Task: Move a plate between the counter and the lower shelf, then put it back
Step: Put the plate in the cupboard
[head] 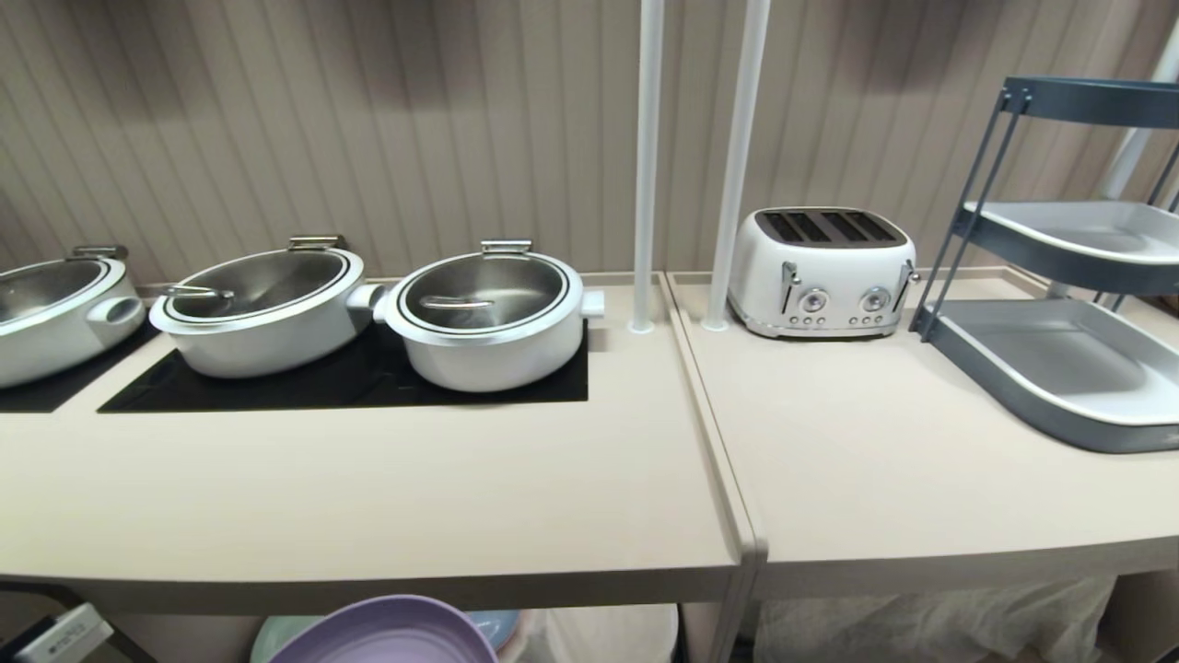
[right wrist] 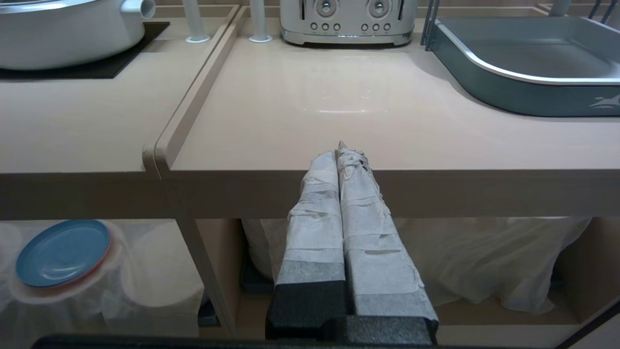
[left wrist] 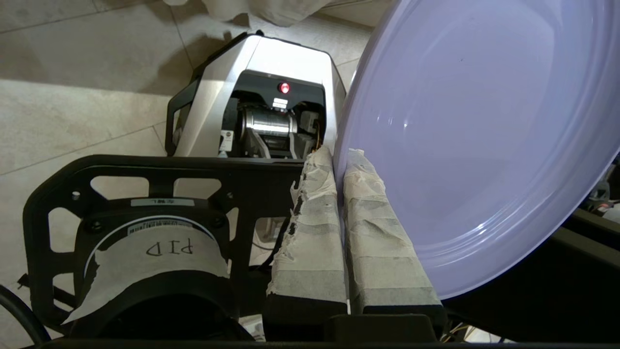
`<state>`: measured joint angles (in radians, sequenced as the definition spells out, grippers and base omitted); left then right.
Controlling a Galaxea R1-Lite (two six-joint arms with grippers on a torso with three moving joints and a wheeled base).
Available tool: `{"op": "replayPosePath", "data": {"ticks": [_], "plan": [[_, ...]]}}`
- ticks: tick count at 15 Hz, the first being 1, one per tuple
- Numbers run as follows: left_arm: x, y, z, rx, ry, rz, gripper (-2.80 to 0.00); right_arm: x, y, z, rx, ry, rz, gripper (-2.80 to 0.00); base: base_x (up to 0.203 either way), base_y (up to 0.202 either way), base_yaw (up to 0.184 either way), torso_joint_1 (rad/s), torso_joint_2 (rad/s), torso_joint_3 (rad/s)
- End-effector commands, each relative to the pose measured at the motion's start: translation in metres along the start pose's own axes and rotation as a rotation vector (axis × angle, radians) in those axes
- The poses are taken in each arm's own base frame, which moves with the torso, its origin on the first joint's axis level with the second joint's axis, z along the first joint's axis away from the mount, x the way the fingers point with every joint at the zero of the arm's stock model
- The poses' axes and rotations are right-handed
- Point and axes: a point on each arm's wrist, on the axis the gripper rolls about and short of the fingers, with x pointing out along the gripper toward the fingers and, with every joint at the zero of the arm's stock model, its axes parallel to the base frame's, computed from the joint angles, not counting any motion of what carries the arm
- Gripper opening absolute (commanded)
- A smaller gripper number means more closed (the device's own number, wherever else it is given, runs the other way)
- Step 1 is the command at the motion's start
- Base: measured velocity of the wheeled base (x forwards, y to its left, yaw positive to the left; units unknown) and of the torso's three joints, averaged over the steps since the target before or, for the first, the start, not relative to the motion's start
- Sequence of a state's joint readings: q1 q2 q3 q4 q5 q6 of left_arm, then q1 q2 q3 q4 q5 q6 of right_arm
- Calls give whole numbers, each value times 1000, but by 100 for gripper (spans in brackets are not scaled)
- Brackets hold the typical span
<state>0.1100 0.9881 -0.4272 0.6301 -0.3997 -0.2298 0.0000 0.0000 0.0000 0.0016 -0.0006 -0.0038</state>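
My left tool [left wrist: 339, 162] is pinched shut on the rim of the lilac plate [left wrist: 474, 140], which hangs tilted on edge below the bench [head: 368, 516] front edge. The plate looks rigid, light and smooth, so likely slippery; the thin rim is the only place to grip. My right tool [right wrist: 341, 155] is closed, empty, parked facing the bench.

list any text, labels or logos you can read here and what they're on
"PID", seen upside down, on a tape strip across the left wrist mount.
Small white label above it: too blurred to read.
White animal logo, no words, on the grey tray.
White label at the head view's lower left corner: print too small to read.
Toaster: no readable text.
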Motion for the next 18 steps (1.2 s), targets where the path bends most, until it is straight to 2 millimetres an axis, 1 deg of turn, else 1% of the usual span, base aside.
{"op": "replayPosePath", "data": {"ticks": [1, 18], "plan": [[0, 0, 0, -4, 5, -1, -280, 0, 0, 0, -1, 0, -2, -280, 0, 0, 0, 0, 0, 0], [1, 0, -2, -5, 15, -16, -280, 0, 0, 0, -1, 0, 1, -280, 0, 0, 0, 0, 0, 0]]}}
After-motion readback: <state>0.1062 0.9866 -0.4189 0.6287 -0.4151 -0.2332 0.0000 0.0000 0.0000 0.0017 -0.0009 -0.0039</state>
